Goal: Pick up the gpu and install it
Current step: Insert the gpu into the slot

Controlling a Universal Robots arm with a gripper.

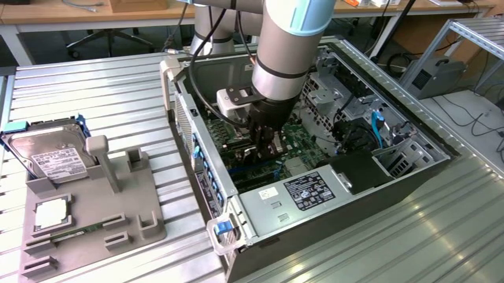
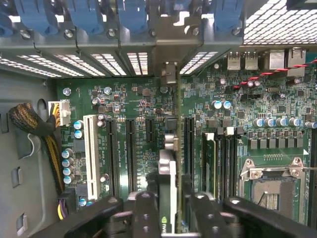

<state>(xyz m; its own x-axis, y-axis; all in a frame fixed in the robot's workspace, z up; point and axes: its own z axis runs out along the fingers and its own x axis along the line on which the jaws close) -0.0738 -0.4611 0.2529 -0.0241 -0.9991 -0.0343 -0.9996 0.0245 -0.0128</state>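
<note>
Seen edge-on, the gpu [image 2: 168, 163] is a thin card with a metal end bracket reaching the case's rear slot openings. My gripper [image 2: 168, 220] is shut on it, one black finger [image 2: 145, 213] on each side. The card stands upright over the green motherboard [image 2: 133, 99], between two long black expansion slots [image 2: 131, 148] [image 2: 189, 144]; I cannot tell whether it touches the board. In the exterior view my gripper [image 1: 266, 141] reaches down into the open computer case [image 1: 315, 194], and the arm hides most of the card.
Blue clips [image 2: 131, 12] line the rear slot openings. A white slot [image 2: 91, 153], a braided cable bundle [image 2: 34, 124] and the CPU socket [image 2: 270, 186] flank the card. On the metal table, a grey fixture [image 1: 94, 218] holds a silver hard drive [image 1: 55, 156] and a green memory stick [image 1: 75, 231].
</note>
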